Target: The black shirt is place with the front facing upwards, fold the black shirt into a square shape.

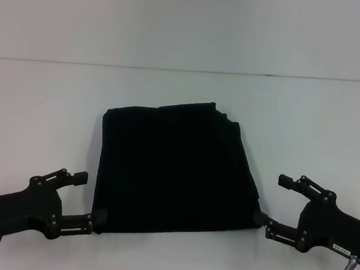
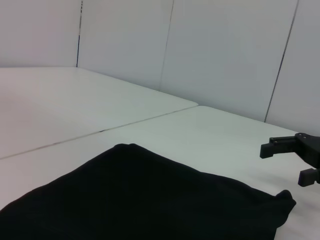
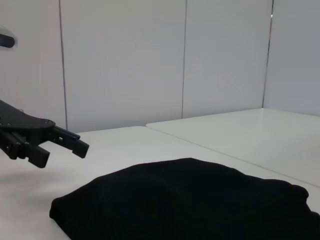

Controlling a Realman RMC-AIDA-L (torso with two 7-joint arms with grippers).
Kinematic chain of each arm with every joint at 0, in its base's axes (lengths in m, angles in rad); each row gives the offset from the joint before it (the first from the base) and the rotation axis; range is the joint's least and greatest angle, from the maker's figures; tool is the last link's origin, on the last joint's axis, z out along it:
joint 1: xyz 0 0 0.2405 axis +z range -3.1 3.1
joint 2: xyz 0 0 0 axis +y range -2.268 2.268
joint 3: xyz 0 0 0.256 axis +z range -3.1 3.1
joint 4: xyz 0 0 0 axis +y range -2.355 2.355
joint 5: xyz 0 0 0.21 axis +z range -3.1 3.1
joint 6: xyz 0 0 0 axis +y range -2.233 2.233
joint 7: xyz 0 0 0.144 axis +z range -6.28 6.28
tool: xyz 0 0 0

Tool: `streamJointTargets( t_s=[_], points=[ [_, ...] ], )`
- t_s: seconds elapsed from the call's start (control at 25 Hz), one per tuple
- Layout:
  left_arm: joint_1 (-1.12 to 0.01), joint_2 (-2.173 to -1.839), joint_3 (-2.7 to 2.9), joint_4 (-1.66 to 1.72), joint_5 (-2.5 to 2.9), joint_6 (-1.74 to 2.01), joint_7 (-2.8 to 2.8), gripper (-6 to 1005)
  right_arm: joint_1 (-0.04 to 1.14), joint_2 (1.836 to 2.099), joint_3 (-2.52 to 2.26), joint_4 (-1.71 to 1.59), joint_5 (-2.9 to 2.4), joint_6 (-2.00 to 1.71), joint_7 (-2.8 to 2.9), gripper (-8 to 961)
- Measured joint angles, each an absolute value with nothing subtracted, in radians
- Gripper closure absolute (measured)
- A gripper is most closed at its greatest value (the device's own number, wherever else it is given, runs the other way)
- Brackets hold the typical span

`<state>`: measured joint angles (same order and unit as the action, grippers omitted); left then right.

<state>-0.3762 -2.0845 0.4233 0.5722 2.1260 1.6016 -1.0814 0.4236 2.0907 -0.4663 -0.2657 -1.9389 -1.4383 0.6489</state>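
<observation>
Black shirt (image 1: 174, 168) lies mid-counter (image 1: 171, 258), already folded to rough square, print hidden. Soft, limp, light cloth; layers likely slide, so pinch near corners through all layers. Left claw (image 1: 86, 197) and right claw (image 1: 275, 203) both spread, lower fingers hovering above shirt's near corners, nothing clamped.

**White tabletop with a folded black shirt**

A smooth white table (image 1: 45, 113) fills the head view, made of two flat sections that meet at a thin dark seam (image 1: 184, 70) running straight across its far part. Pale wall panels stand behind the far edge. Lying flat on the near section, at the middle, is a plain black soft-cloth shirt (image 1: 171, 168), folded into a roughly four-sided shape that widens toward the robot, with layered folds showing along its far right edge.
</observation>
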Motion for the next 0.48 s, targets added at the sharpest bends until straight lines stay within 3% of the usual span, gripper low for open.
streamJointTargets(
  t_s=[0.48],
  points=[
    [-0.371,-2.084,0.425,0.569,2.126,1.602,-1.081,52,0.418,2.091,-0.466,-0.262,-1.939,-1.440,0.649,25]
  ],
)
